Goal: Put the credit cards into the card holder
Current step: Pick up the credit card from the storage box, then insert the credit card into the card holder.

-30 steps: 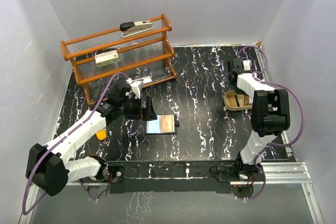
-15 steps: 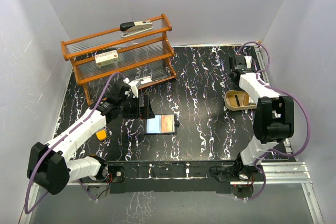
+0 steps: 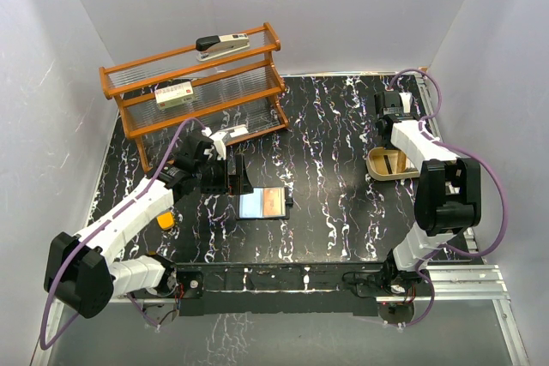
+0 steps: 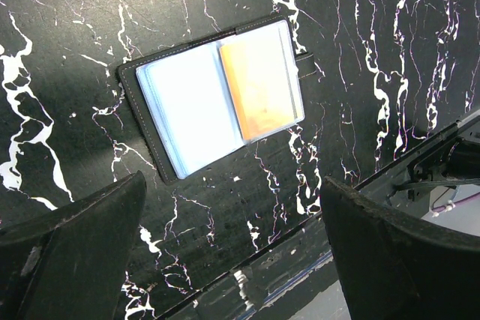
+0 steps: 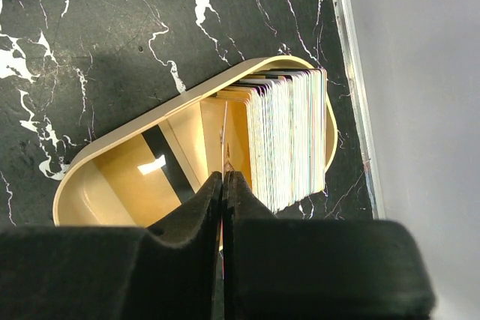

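Black marbled table (image 3: 343,169), near centre: card holder (image 4: 217,103) lying open, orange credit card (image 4: 260,88) in its right pocket, left gripper (image 4: 232,185) above, spread wide, empty; far right, right gripper (image 5: 223,181) pinched onto thin card (image 5: 225,133) edge-on in tan tray (image 5: 90,177), beside card stack (image 5: 289,136).

A black, white-veined marble desk (image 3: 343,126) is being enclosed by plain white walls (image 3: 343,6); a wooden rack (image 3: 214,92) is standing at its far left.
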Action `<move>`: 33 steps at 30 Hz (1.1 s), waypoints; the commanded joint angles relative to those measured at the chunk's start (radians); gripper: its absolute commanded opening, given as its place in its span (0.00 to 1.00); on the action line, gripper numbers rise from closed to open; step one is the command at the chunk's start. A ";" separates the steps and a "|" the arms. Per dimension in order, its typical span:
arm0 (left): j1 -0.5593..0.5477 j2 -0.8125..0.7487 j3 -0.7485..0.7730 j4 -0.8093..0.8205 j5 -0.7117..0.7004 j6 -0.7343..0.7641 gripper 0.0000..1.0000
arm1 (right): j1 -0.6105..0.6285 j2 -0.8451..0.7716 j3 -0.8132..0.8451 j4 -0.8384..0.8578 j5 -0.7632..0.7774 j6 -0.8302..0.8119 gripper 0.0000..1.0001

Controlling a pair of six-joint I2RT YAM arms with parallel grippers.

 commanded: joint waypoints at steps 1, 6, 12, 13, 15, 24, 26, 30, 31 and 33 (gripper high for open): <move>0.003 -0.020 0.000 -0.014 0.021 0.005 0.99 | 0.000 -0.050 0.004 0.043 0.028 -0.014 0.00; 0.004 -0.024 -0.003 -0.011 0.019 0.004 0.99 | 0.000 -0.063 0.029 0.010 -0.013 0.011 0.00; 0.003 0.002 -0.015 0.002 0.034 -0.020 0.91 | 0.006 -0.100 0.108 -0.050 -0.095 0.087 0.00; 0.003 0.010 -0.015 0.003 0.035 -0.025 0.89 | 0.009 -0.110 0.123 -0.057 -0.113 0.098 0.00; 0.003 0.022 -0.020 0.008 0.041 -0.041 0.82 | 0.026 -0.131 0.148 -0.067 -0.146 0.119 0.00; 0.003 0.064 -0.068 0.048 0.038 -0.100 0.43 | 0.136 -0.214 0.119 -0.034 -0.395 0.181 0.00; 0.003 0.084 -0.073 0.050 0.029 -0.109 0.35 | 0.200 -0.218 0.113 -0.019 -0.435 0.204 0.00; 0.003 0.116 -0.090 0.069 -0.008 -0.138 0.13 | 0.324 -0.242 0.071 0.052 -0.529 0.281 0.00; 0.004 0.124 -0.092 0.074 -0.018 -0.147 0.13 | 0.349 -0.249 0.049 0.085 -0.563 0.305 0.00; 0.004 0.138 -0.101 0.085 -0.029 -0.165 0.15 | 0.398 -0.256 0.008 0.140 -0.611 0.362 0.00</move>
